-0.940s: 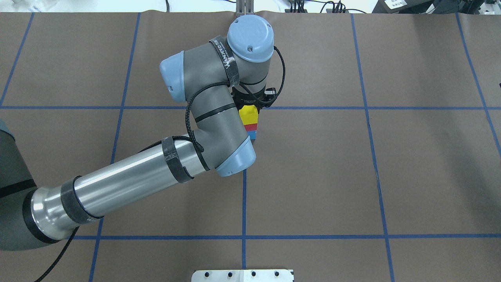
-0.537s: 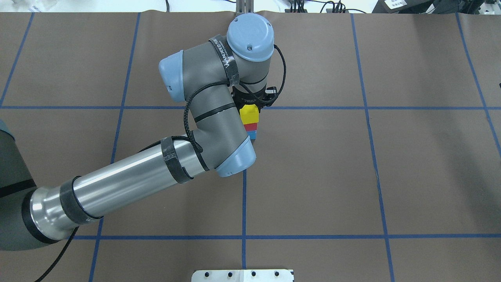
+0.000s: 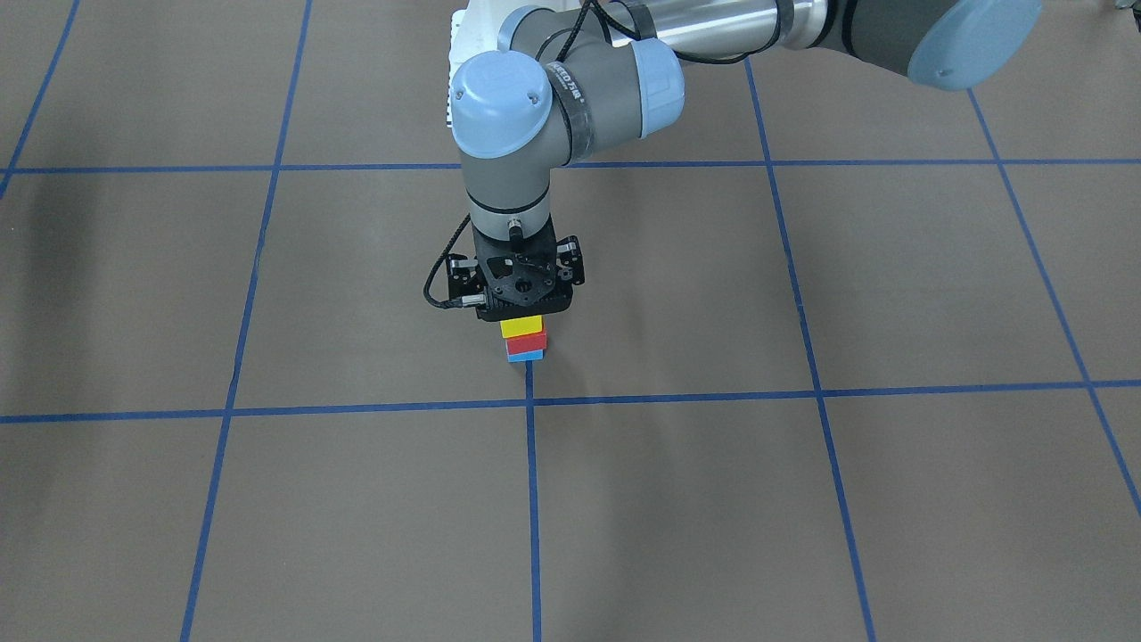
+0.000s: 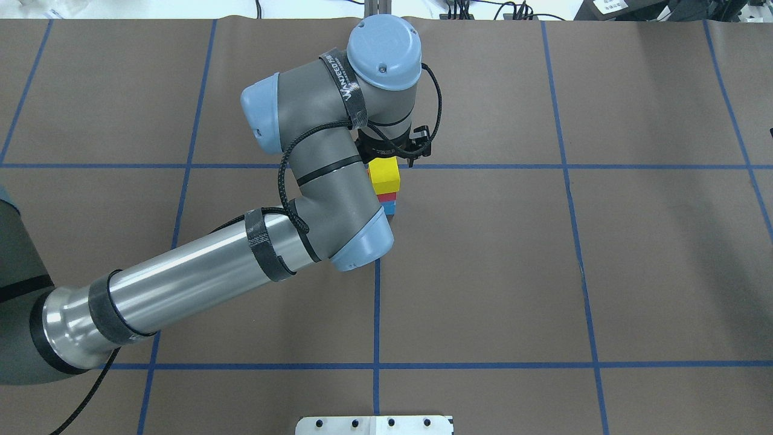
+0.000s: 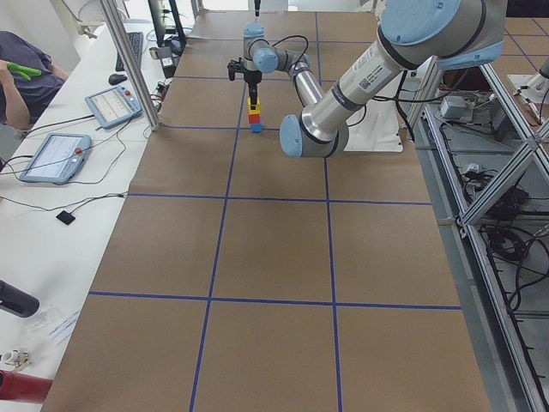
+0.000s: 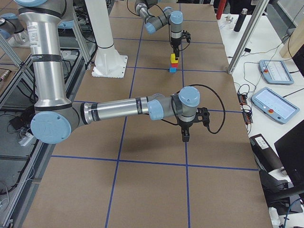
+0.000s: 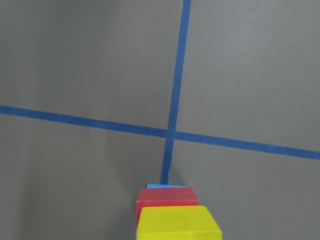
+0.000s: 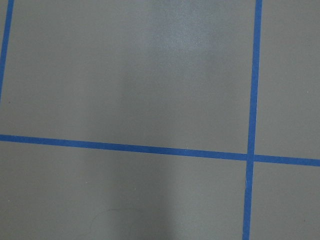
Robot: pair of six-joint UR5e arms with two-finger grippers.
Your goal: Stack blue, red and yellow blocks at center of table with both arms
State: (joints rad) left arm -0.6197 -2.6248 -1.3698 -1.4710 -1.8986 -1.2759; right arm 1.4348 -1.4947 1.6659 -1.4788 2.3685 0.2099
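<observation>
The blocks stand as one stack beside a tape crossing at the middle of the table [image 4: 543,272]: yellow block [image 3: 521,326] on top, red block [image 3: 527,342] under it, blue block [image 3: 526,356] at the bottom. My left gripper [image 3: 521,312] hangs straight over the yellow block, just above its top, and its fingers are open. The left wrist view looks down the stack, yellow block [image 7: 178,223] resting on red [image 7: 167,196]. My right gripper [image 6: 185,137] shows in the exterior right view, low over bare table; whether it is open or shut I cannot tell.
The white pedestal base [image 4: 374,425] sits at the table's near edge. Side benches carry tablets [image 6: 272,71] and cables, and a person [image 5: 17,73] sits at the bench on the left side. A metal post [image 5: 129,60] stands by that bench.
My left arm has risen slightly and more of the yellow block's top shows. The yellow block has stayed on the red one.
</observation>
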